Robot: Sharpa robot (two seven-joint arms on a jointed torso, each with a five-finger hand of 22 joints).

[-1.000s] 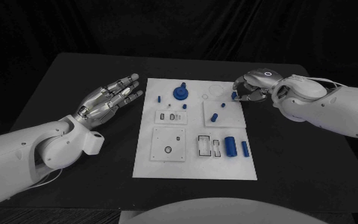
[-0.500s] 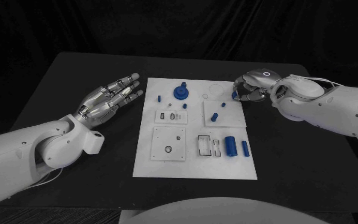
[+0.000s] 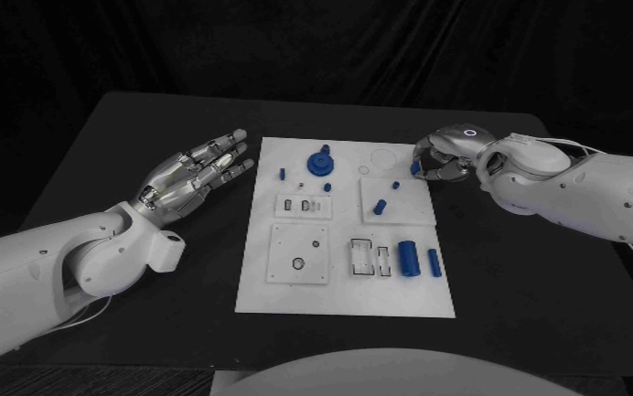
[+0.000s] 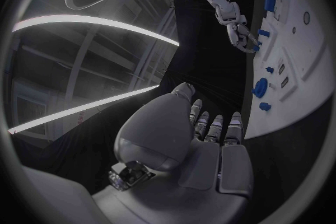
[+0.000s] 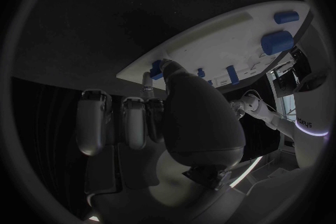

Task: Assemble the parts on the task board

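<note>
The white task board (image 3: 343, 295) lies in the middle of the table. My right hand (image 3: 444, 160) hovers at its far right edge and pinches a small blue part (image 3: 415, 168) at its fingertips. In the right wrist view that blue part (image 5: 157, 73) shows just beyond the fingers (image 5: 148, 83), over the board's edge (image 5: 210, 47). My left hand (image 3: 198, 173) floats left of the board, fingers spread, holding nothing. On the board are a blue knob (image 3: 319, 162), short pegs (image 3: 379, 205), a thick cylinder (image 3: 408, 258) and a slim one (image 3: 434, 263).
Inset white plates with slots and holes (image 3: 299, 255) sit on the board's near half. In the left wrist view my left hand (image 4: 203, 129) is beside the board (image 4: 297, 75), with the right hand (image 4: 238, 31) across it. Black table surrounds the board.
My right hand has turned slightly over the board's far right edge, still pinching the blue part. The left hand has not moved.
</note>
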